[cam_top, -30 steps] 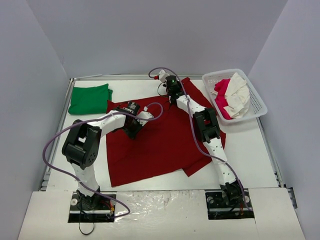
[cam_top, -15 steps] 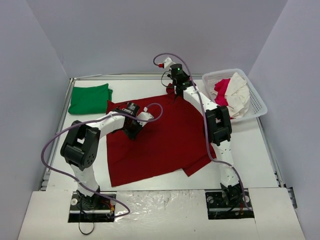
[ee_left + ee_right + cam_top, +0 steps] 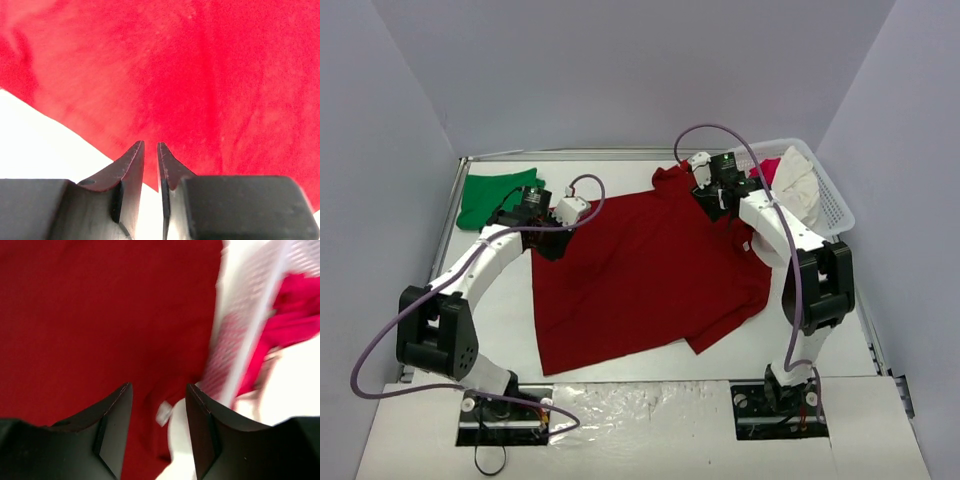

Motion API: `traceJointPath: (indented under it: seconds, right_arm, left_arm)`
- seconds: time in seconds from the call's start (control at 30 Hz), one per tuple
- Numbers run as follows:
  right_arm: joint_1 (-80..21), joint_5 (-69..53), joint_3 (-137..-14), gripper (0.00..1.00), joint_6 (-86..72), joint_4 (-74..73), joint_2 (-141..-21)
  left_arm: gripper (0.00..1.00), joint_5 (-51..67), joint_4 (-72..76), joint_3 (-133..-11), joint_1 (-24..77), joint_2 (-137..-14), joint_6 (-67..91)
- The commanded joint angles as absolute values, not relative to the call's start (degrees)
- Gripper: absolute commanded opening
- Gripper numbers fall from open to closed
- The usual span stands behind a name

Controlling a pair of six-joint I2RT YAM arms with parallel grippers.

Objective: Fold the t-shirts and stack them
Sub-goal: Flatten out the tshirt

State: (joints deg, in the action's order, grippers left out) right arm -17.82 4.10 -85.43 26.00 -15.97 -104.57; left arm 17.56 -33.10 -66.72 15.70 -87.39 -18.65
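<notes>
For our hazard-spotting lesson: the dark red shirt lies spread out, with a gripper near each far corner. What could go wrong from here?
The right gripper, open, hangs beside the basket: it could strike the rim or snag the clothes inside. The left gripper, barely open at the edge of the dark red shirt, may miss the cloth or catch too little.

Basket [image 3: 832,200]: white plastic mesh, at the tabletop's [image 3: 505,320] far right
Inside: pink cloth [image 3: 768,167] and cream cloth [image 3: 800,182] (crumpled together)
Surface: white
</notes>
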Motion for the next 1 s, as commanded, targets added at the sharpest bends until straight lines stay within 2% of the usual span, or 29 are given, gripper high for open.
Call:
traceJointPath:
  seconds: [0.0, 0.13, 0.23, 0.27, 0.33, 0.43, 0.47, 0.5, 0.97]
  right_arm:
    - [-18.8, -3.7, -80.1, 0.43, 25.1, -24.6, -98.4]
    - [-19.1, -8.4, -73.3, 0.38, 25.5, -25.9, -93.3]
    - [-20.5, -11.2, -70.3, 0.22, 24.9, -27.6, -92.2]
    - [-21.3, -12.4, -69.4, 0.1, 24.5, -27.9, -92.7]
    - [-22.1, -12.7, -68.8, 0.0, 24.3, -28.0, -94.5]
    - [-22.5, -12.3, -68.6, 0.0, 24.3, -27.9, -97.2]
    - [-22.4, -12.2, -68.6, 0.0, 24.3, -27.9, -97.9]
    - [-22.5, -12.0, -69.1, 0.0, 24.3, -27.9, -98.8]
    - [-22.2, -5.7, -72.5, 0.0, 23.2, -27.1, -109.6]
  left_arm:
    - [0.16, 17.9, -38.8, -65.7, 15.2, -82.5, -21.9]
    - [0.17, 18.1, -41.0, -60.2, 15.1, -78.1, -22.5]
    - [0.17, 16.9, -40.2, -57.4, 15.1, -74.9, -22.5]
    - [0.17, 15.7, -40.0, -56.4, 15.1, -73.8, -22.3]
    - [0.16, 15.5, -38.9, -56.1, 14.9, -73.1, -22.1]
    - [0.1, 16.0, -39.1, -57.3, 15.1, -75.1, -23.0]
    - [0.04, 15.8, -39.1, -58.0, 15.1, -77.1, -23.0]
    - [0.02, 15.3, -38.2, -58.2, 15.1, -78.1, -23.2]
    - [0.02, 7.1, -28.8, -62.9, 15.8, -100.0, -21.4]
